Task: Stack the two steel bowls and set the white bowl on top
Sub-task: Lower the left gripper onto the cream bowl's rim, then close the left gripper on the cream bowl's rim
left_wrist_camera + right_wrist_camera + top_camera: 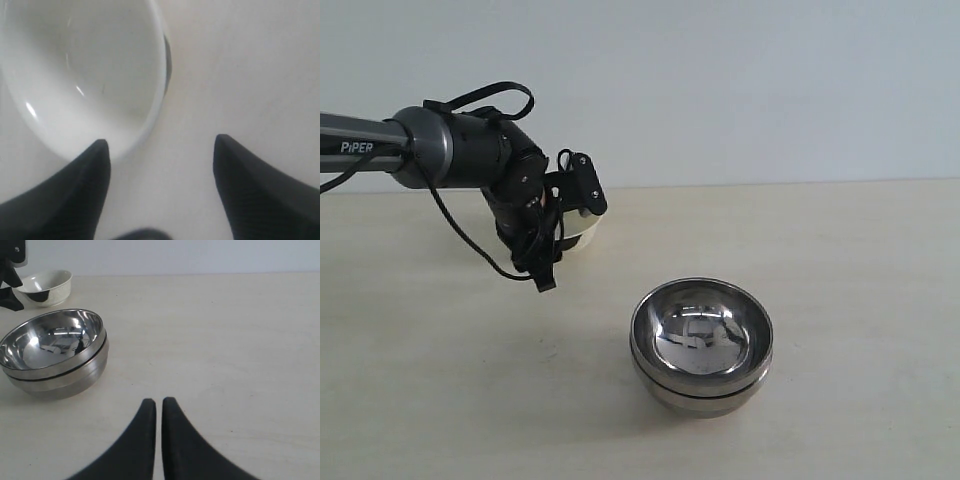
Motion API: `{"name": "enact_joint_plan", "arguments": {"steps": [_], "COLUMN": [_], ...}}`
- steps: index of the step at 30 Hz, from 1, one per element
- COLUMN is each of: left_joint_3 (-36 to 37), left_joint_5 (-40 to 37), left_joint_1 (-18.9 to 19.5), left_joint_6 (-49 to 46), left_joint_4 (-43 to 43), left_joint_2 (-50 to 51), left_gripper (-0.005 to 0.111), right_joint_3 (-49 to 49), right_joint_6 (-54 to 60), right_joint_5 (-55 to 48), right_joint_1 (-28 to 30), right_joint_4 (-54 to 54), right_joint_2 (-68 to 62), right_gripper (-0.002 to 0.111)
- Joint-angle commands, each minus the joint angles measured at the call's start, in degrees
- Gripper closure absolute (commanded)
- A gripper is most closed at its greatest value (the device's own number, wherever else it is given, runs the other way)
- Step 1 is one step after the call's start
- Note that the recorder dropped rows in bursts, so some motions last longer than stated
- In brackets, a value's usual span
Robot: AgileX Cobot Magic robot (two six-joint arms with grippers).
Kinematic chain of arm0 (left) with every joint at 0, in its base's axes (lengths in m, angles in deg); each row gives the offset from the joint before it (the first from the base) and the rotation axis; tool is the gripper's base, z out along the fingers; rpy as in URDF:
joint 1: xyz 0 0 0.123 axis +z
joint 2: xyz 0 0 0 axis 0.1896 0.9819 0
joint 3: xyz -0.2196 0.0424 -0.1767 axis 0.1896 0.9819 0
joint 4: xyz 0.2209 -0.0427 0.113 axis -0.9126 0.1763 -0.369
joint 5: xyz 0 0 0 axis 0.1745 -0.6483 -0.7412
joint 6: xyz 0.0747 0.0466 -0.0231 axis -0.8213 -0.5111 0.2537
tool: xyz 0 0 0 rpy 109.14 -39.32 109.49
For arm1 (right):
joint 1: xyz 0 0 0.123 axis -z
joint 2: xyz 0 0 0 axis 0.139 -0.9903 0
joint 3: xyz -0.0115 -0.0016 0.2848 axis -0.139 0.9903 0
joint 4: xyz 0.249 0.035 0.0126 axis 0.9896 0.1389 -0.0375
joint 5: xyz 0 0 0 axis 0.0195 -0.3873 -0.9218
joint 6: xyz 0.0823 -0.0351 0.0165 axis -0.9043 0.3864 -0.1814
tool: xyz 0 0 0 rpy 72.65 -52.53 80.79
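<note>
Steel bowls [701, 335] nested | left claw [161, 140] spread astride white bowl [85, 75] rim | right claw [159, 400] closed, empty | left arm [380, 145] reads "PiPER"

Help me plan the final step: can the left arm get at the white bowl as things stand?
Probably yes: the left gripper is open right at the white bowl, its rim between the fingers, nothing in between. The stacked steel bowls sit well apart.
</note>
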Motion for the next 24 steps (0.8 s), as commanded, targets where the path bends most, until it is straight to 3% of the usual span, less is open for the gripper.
{"name": "enact_joint_plan", "arguments": {"steps": [1, 13, 24], "left_joint_3": [-0.2, -0.2, -0.2], "left_joint_5": [0.2, 6.2, 5.3], "left_joint_1": [-0.1, -0.1, 0.1], "left_joint_6": [-0.1, 0.1, -0.3], "left_joint_4": [-0.6, -2.5, -1.4], "left_joint_2": [-0.7, -0.7, -0.3], "left_gripper": [0.052, 0.052, 0.052], "right_joint_3": [0.0, 0.0, 0.0], "right_joint_6": [0.1, 0.1, 0.1], "right_joint_5": [0.5, 0.5, 0.6], "right_joint_1": [0.2, 0.2, 0.2], "right_joint_4": [-0.1, -0.1, -0.1], "right_joint_2": [0.4, 0.4, 0.4], "right_gripper": [0.108, 0.108, 0.108]}}
